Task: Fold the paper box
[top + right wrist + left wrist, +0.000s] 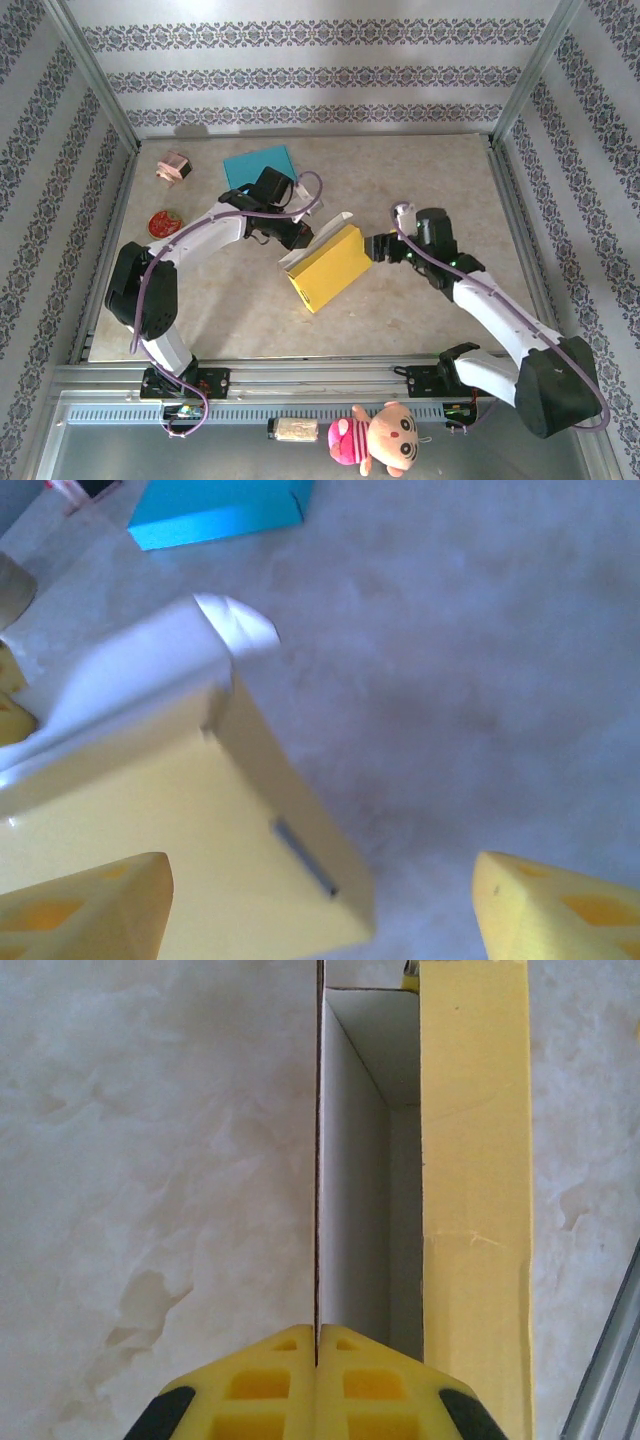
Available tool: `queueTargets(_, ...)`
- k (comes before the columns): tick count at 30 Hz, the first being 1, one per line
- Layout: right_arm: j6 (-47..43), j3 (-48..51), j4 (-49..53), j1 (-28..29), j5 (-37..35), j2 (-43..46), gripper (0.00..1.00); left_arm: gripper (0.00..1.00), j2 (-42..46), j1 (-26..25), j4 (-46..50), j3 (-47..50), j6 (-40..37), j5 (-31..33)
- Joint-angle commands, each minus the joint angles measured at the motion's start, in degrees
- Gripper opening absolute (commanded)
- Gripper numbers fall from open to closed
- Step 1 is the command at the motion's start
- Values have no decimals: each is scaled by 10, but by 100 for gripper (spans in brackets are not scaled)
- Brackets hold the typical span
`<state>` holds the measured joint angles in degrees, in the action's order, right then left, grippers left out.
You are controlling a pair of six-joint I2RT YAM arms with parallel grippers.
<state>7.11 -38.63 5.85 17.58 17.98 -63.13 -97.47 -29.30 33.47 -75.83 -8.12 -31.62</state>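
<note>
Lying at an angle near the middle of the table (430,180), the yellow paper box (328,266) is seen from above with a white flap (335,222) raised along its far edge. The left gripper (303,238) is placed at that flap, while the right gripper (375,248) is set just beside the box's right end. A blue flat box (258,165), a small pink object (173,168) and a red round item (164,222) are scattered toward the far left, and a plush doll (380,438) is laid on the near ledge. From the left wrist, the left gripper (317,1345) is shown clenched on the thin edge of the flap (318,1160), with the paper box (475,1210) open beside it and its white inside exposed. From the right wrist, the right gripper (322,865) is shown released, its fingers (90,905) spread wide, and nothing is grasped; a corner of the paper box (180,800) is seen between them, the flap (140,670) beyond it, and the blue flat box (220,510) farther off.
</note>
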Motion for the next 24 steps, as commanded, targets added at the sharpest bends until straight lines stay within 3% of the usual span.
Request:
queueTargets(1,-191,-80,81,-24,84,-32,79,0,-7,-15,41,-28,-59,26)
queueTargets(4,-259,-132,161,-50,237,-89,80,0,-14,-21,41,-38,-80,29)
queueTargets(6,-272,-151,168,-54,288,-124,85,0,-23,-24,44,-46,-93,28)
queueTargets(7,-288,-154,170,-56,307,-134,97,0,-26,-26,46,-50,-97,27)
queueTargets(12,-431,-173,204,-69,387,-186,98,0,-44,-29,53,-69,-111,17)
queueTargets(16,-487,-206,253,-86,421,-238,98,0,-53,-29,55,-78,-117,15)
queueTargets(24,-550,-270,322,-79,369,-339,98,0,-52,-30,36,-85,-113,-14)
